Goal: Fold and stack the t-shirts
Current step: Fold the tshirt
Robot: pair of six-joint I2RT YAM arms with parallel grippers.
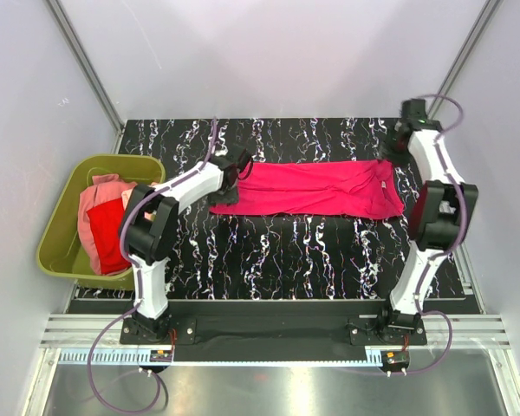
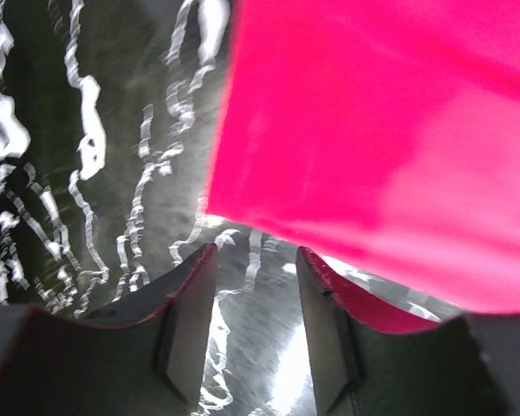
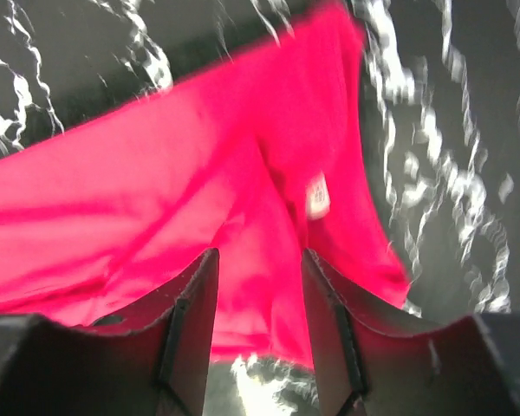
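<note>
magenta t-shirt (image 1: 316,189) lies as a flat band along the far half of the tabletop (image 1: 329,251). left claw (image 2: 256,251) and right claw (image 3: 260,256) both apart, empty, one at each end. we judge it light, limp, grippy: pinch the end corners. right claw possibly touching cloth; blurry.

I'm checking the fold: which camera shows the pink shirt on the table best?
The top camera: the pink shirt lies whole, a long strip across the table. The left wrist camera catches only a blurred corner; the right wrist camera only the end with its label.
</note>
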